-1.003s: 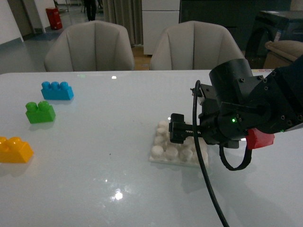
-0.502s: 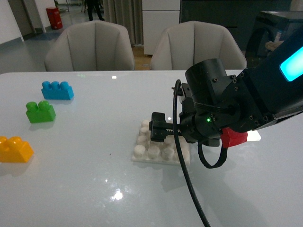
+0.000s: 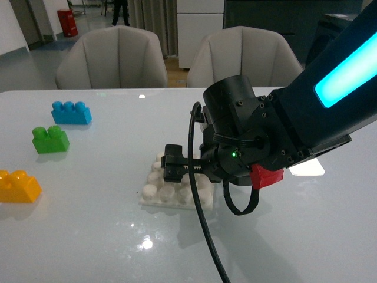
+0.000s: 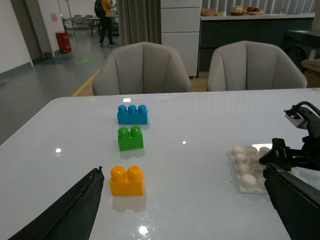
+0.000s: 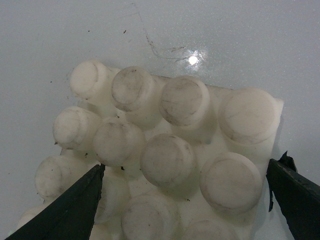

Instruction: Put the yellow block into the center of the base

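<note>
Jaws of the right arm (image 3: pixel 259 135) stand wide apart, low over the base (image 5: pixel 170 160). One dark fingertip (image 5: pixel 65 210) overlaps its studs and the other (image 5: pixel 295 192) sits right at its edge; whether either presses on the plate I cannot tell. In the front view this arm comes in from 3 o'clock and reaches slanting down toward 9 o'clock. Its black wrist is close above the counter (image 3: pixel 118 236), and a black cable (image 3: pixel 203 224) loops down toward 6 o'clock. The base (image 3: pixel 154 191) lies flat near the counter's middle, partly covered by the wrist.

Jaws of the left arm are also spread wide and hold nothing, with their fingertips (image 4: pixel 65 210) above the counter and aimed across it.

At the counter's 9 o'clock edge sits the yellow block (image 3: pixel 17 186), studs up, well apart from the base and from both arms. A green brick (image 3: pixel 50 140) lies at its 1 o'clock, with a blue three-stud brick (image 3: pixel 70 112) beyond that.
</note>
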